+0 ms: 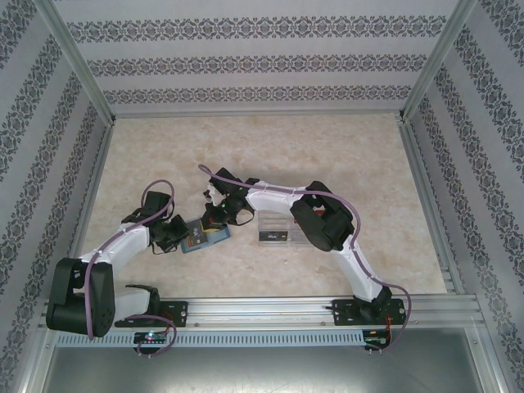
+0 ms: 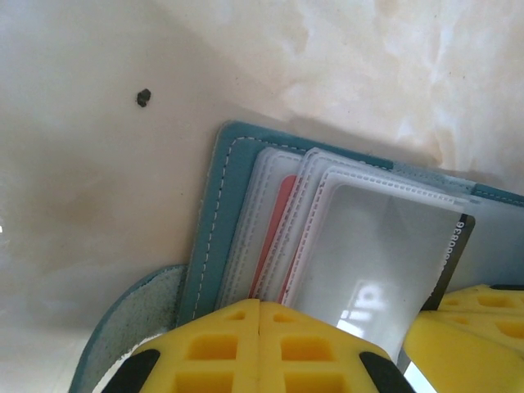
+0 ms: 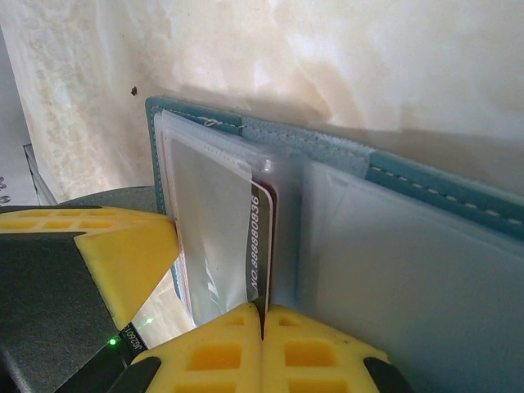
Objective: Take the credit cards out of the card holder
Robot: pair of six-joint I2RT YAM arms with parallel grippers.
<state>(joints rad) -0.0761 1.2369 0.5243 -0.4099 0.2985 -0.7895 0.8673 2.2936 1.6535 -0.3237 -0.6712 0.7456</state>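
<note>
The teal card holder (image 1: 205, 237) lies open on the counter (image 1: 270, 147). Clear pockets (image 2: 360, 246) fan out inside it. A dark card (image 3: 260, 241) with white numbers sticks out of one. A red card (image 2: 281, 214) sits in another.

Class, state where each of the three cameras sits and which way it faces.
Top external: above, behind the bases, looking down at the table; left arm, right arm show.
Left wrist: on left arm, facing the card holder; left jaws shut.
Right wrist: on right arm, facing its sleeves; right jaws shut on a credit card.
Shared: both wrist views show holder and card.
</note>
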